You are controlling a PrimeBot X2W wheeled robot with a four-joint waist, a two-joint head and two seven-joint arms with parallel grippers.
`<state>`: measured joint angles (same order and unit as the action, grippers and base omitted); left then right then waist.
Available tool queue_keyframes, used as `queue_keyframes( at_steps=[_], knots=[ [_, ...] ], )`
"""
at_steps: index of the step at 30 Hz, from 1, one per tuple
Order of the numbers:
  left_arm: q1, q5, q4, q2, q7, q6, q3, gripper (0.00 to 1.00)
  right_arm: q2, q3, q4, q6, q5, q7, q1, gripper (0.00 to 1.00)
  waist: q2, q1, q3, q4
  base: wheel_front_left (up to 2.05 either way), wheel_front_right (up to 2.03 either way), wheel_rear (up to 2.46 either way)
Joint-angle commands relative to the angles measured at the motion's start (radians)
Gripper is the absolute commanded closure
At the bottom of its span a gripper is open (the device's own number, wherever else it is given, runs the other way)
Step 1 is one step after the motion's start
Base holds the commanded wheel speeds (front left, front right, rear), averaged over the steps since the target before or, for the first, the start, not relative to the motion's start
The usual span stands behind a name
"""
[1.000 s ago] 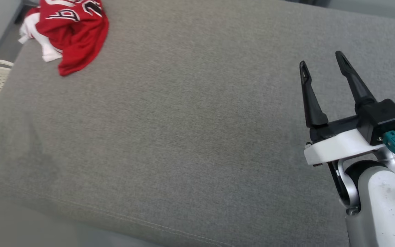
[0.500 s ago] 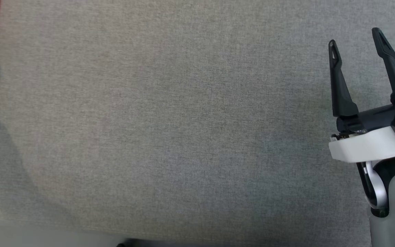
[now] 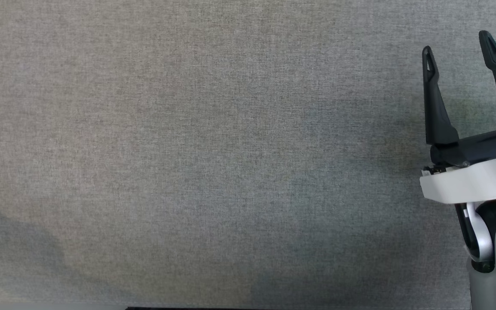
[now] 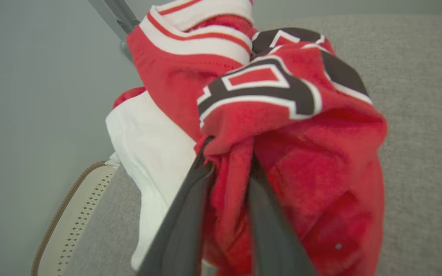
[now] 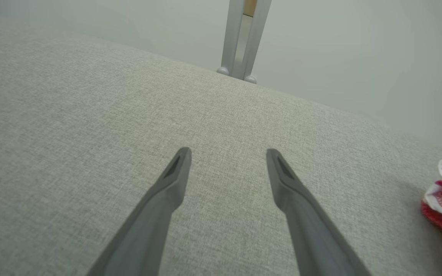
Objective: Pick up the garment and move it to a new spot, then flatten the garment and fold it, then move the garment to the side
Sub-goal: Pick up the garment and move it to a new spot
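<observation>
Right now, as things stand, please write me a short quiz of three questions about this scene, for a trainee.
1. What is pinched in the left tool? A) a red and white shirt; B) a blue towel; C) nothing.
2. True or false: the right tool is open, with nothing between its fingers.
3. In the left wrist view, what pale thing with small holes stands beside the grey cushion?
Key: 1 A. 2 true. 3 a basket.
</observation>
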<state>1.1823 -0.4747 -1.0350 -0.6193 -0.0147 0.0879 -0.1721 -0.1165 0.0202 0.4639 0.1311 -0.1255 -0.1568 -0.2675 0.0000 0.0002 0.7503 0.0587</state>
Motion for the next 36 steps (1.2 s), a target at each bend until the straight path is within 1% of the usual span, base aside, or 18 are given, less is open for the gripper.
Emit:
queue_keyframes(
  at_steps=[1, 7, 11, 16, 18, 24, 25, 28, 31, 34, 36],
  knots=[
    [0.023, 0.011, -0.015, -0.011, -0.021, 0.0, -0.004, 1.0, 0.002, 0.002, -0.005, -0.001, -0.002, 0.01, -0.009, 0.0, 0.0, -0.0002, -0.004, -0.003, 0.0, 0.0, 0.0],
    [0.064, 0.023, -0.077, -0.027, -0.081, 0.014, -0.023, 1.0, 0.02, 0.004, -0.052, -0.001, 0.009, 0.042, -0.016, 0.0, 0.0, -0.0002, -0.045, -0.012, 0.0, 0.0, 0.0],
    [0.086, 0.024, -0.084, -0.042, -0.123, 0.027, -0.039, 1.0, 0.036, 0.0, -0.109, -0.001, 0.021, 0.08, -0.019, 0.0, 0.0, -0.0002, -0.107, -0.027, 0.0, 0.0, 0.0],
    [0.111, 0.027, -0.044, -0.022, -0.149, 0.041, -0.088, 1.0, 0.056, -0.019, -0.209, -0.001, 0.043, 0.134, -0.002, 0.0, 0.0, -0.0002, -0.22, -0.05, 0.0, 0.0, 0.0],
    [0.123, 0.031, -0.009, -0.004, -0.151, 0.042, -0.122, 1.0, 0.059, -0.031, -0.253, -0.001, 0.052, 0.157, 0.012, 0.0, 0.0, -0.0002, -0.278, -0.06, 0.0, 0.0, 0.0],
    [0.133, -0.008, 0.136, 0.081, -0.117, 0.043, -0.221, 1.0, 0.066, -0.074, -0.358, -0.001, 0.096, 0.21, 0.06, 0.0, 0.0, -0.0002, -0.445, -0.081, 0.0, 0.0, 0.0],
    [0.127, -0.016, 0.167, 0.102, -0.112, 0.043, -0.238, 1.0, 0.065, -0.082, -0.378, -0.001, 0.105, 0.218, 0.071, 0.0, 0.0, -0.0002, -0.475, -0.084, 0.0, 0.0, 0.0],
    [0.104, -0.052, 0.244, 0.17, -0.081, 0.043, -0.271, 1.0, 0.065, -0.106, -0.419, -0.001, 0.13, 0.236, 0.099, 0.0, 0.0, -0.0002, -0.544, -0.088, 0.0, 0.0, 0.0],
    [0.07, -0.095, 0.312, 0.248, -0.048, 0.042, -0.281, 1.0, 0.066, -0.121, -0.457, -0.001, 0.156, 0.259, 0.122, 0.0, 0.0, -0.0002, -0.603, -0.096, 0.0, 0.0, 0.0],
    [0.016, -0.141, 0.379, 0.33, -0.029, 0.03, -0.285, 1.0, 0.065, -0.128, -0.488, -0.001, 0.175, 0.276, 0.146, 0.0, 0.0, -0.0002, -0.634, -0.104, 0.0, 0.0, 0.0],
    [-0.053, -0.18, 0.42, 0.387, -0.04, 0.012, -0.284, 1.0, 0.065, -0.128, -0.508, -0.001, 0.19, 0.288, 0.161, 0.0, 0.0, -0.0002, -0.648, -0.112, 0.0, 0.0, 0.0]
  ],
)
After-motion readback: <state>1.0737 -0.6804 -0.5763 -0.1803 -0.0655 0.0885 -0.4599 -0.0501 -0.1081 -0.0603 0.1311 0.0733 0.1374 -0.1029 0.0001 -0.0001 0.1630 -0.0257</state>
